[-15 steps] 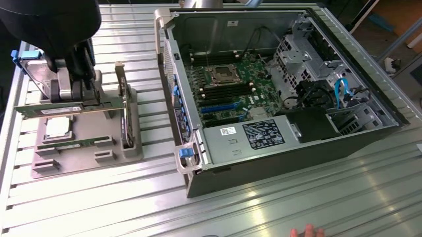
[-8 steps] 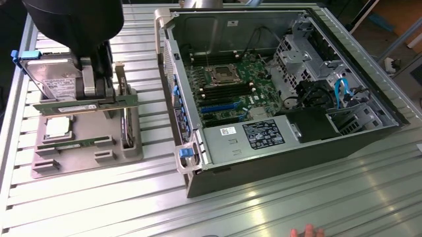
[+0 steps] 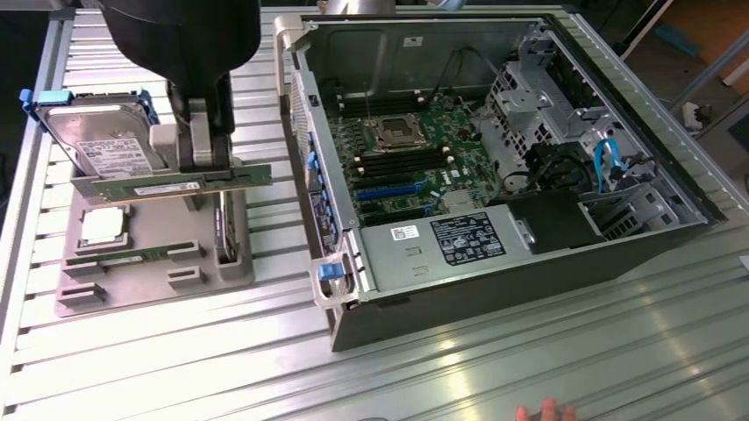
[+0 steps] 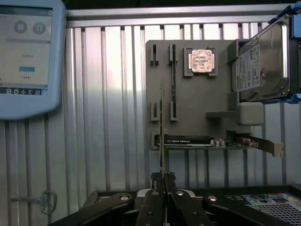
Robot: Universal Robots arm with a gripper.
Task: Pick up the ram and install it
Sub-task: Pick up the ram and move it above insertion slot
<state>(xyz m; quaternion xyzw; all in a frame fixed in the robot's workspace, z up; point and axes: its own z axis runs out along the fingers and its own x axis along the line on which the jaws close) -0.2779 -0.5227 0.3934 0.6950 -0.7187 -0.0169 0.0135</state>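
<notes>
My gripper [image 3: 202,168] is shut on the ram [image 3: 129,188], a long thin green stick held level well above the grey parts tray [image 3: 153,285]. In the wrist view the ram [image 4: 162,122] stands edge-on between my shut fingers [image 4: 157,197], over the tray [image 4: 193,99]. A second green stick [image 3: 117,257] still lies in a tray slot, and the wrist view shows it [image 4: 173,80] too. The open computer case [image 3: 468,158] lies on the exterior view's right, its motherboard memory slots [image 3: 404,160] facing up.
The tray also carries a hard drive [image 3: 100,140], a silver processor chip [image 3: 103,226] and an expansion card [image 4: 211,141]. A tablet screen [image 4: 26,56] is beside the tray. Fingers of a hand [image 3: 545,410] reach over the table's near edge.
</notes>
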